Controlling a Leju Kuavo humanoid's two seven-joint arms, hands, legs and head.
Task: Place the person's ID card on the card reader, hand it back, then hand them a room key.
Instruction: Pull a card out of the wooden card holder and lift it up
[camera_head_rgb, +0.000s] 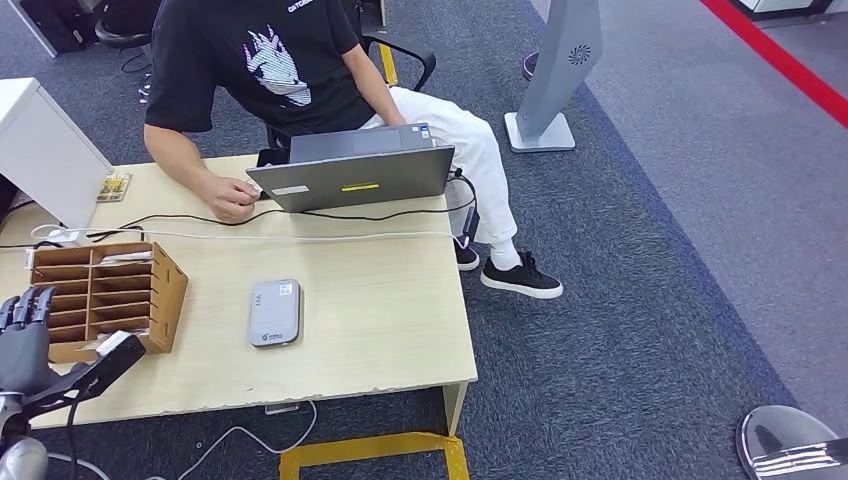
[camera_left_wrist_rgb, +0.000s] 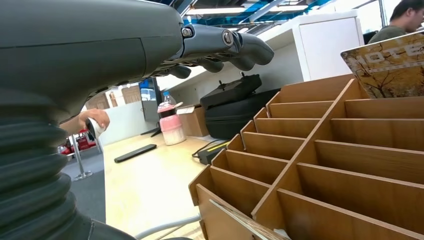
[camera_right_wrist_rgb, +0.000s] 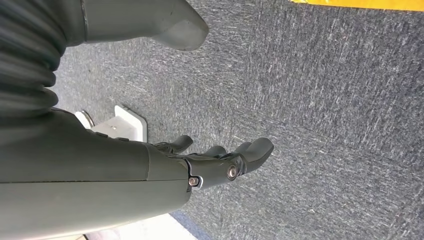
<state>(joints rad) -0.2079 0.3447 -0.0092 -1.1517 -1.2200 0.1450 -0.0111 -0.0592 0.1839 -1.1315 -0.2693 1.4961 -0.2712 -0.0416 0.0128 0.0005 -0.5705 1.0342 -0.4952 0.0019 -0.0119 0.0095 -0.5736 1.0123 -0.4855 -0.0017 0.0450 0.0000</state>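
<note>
The grey card reader (camera_head_rgb: 275, 313) lies flat in the middle of the wooden table (camera_head_rgb: 380, 300) with nothing on it. A wooden slotted rack (camera_head_rgb: 105, 295) stands at the table's left; a white card (camera_head_rgb: 118, 343) pokes out at its near corner. My left hand (camera_head_rgb: 25, 335) hovers by the rack's near side with its fingers (camera_left_wrist_rgb: 225, 42) spread and nothing in them. A card printed HOTEL (camera_left_wrist_rgb: 390, 65) shows past the rack (camera_left_wrist_rgb: 325, 160). My right hand (camera_right_wrist_rgb: 220, 162) hangs over the carpet, fingers loosely apart, holding nothing.
A person in a black shirt (camera_head_rgb: 270, 60) sits at the far side behind a grey laptop (camera_head_rgb: 355, 175), one hand (camera_head_rgb: 232, 197) on the table. Cables (camera_head_rgb: 300, 235) run across the far part. A white box (camera_head_rgb: 45, 150) stands far left. A grey stand (camera_head_rgb: 555, 80) rises from the carpet.
</note>
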